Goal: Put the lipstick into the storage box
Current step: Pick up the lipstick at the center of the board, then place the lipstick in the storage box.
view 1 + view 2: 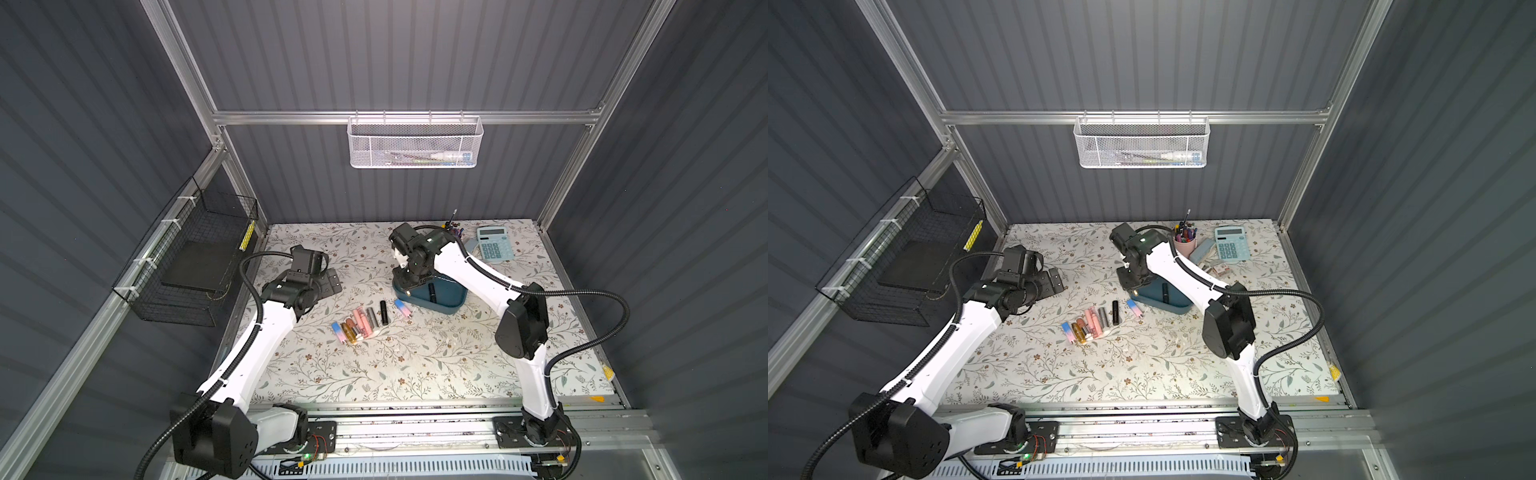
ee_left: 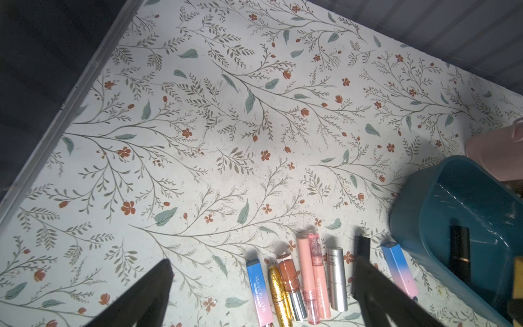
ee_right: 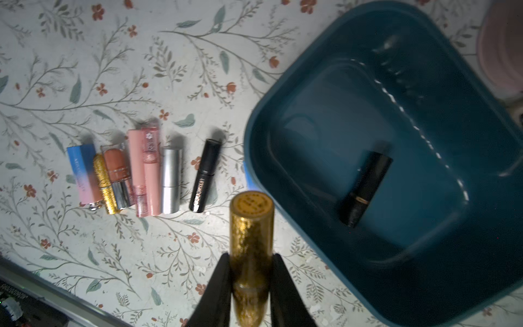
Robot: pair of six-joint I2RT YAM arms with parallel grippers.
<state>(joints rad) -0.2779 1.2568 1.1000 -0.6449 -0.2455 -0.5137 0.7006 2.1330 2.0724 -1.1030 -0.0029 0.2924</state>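
Note:
My right gripper is shut on a gold glitter lipstick and hangs over the table just beside the near-left rim of the teal storage box. In both top views it hovers at that edge of the box. One black lipstick lies inside the box. Several more lipsticks lie in a row on the table left of the box, and a blue-pink one rests against its wall. My left gripper stands open and empty at the left, above the table.
A pink pen cup and a pale blue calculator stand behind the box at the back right. A white mesh basket hangs on the back wall. A black wire basket hangs on the left wall.

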